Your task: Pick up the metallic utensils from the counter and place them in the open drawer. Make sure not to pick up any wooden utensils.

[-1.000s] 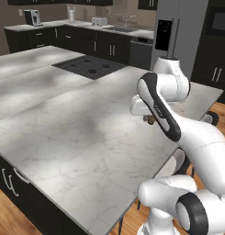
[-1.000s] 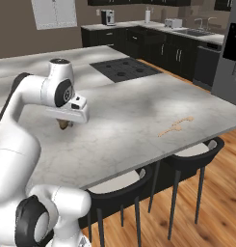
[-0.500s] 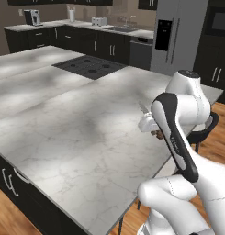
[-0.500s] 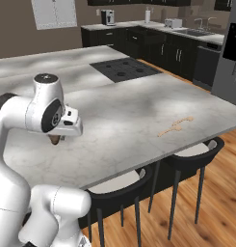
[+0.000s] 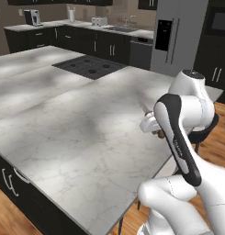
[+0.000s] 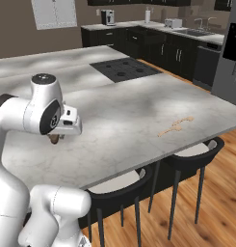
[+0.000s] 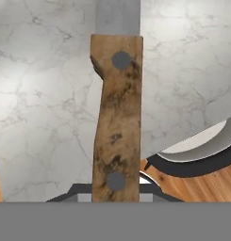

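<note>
No readable brands or labels anywhere: coffee machine (image 6: 108, 17), fridge (image 5: 171, 39), cabinets all blank. Hand view: knife (image 7: 117, 108) fills the middle, brown wood-grain handle with two grey rivets running straight up from the bottom edge, silver blade carrying on off the top; it sits between the fingers so the gripper (image 7: 116, 200) is closed narrow on the handle, fingertips themselves hidden behind it. Behind the knife there's the marbled counter (image 7: 46, 94), its edge cutting across on the right of that view, with a stool seat (image 7: 202, 157) and wood floor beyond. Base views hardly show the blade, just faintly in the left one, and a brown scrap of handle under the white hand: left base view has the gripper (image 5: 156, 133) over the counter (image 5: 77, 119) near its right-hand edge, half hidden by the forearm; right base view has the gripper (image 6: 56, 138) low over the near left part of the counter (image 6: 138, 111). Right base view also gives two pale wooden utensils (image 6: 175, 126) lying near the right-hand edge above the stools (image 6: 196, 154), well apart from the hand; not seen from the left camera. Both base views show the black cooktop (image 5: 88, 66) set in toward the far side. Can't pick out a spoon or the drawer from these angles
</note>
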Motion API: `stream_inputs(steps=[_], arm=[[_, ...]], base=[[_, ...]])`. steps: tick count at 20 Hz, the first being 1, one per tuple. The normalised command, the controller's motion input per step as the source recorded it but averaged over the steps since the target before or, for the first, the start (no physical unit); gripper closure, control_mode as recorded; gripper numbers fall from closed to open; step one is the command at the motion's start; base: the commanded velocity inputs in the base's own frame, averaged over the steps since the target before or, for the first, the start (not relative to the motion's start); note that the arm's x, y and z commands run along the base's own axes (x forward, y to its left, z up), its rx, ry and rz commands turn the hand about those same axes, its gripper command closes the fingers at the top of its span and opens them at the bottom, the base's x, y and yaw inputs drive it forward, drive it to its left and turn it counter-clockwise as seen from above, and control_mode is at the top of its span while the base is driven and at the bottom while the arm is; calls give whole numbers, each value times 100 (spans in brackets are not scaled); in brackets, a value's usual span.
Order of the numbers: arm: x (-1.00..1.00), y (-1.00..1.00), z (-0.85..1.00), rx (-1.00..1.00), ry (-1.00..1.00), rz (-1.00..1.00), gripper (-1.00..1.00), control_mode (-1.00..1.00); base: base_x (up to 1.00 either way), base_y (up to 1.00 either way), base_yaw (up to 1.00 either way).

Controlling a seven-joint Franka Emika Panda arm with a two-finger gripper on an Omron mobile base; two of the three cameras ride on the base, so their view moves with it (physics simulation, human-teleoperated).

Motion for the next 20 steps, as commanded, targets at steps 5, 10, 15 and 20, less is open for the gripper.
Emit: stream_inputs(steps=[5, 10, 15, 20], arm=[[-22, -15, 38, 0, -1, 0, 100, -100], [-37, -8, 19, -1, 4, 0, 100, -100], [-31, 0, 0, -3, 17, 0, 100, -100], [-3, 0, 0, 0, 1, 0, 100, -100]], base=[[0, 0, 0], [0, 0, 0], [0, 0, 0], [0, 0, 0]])
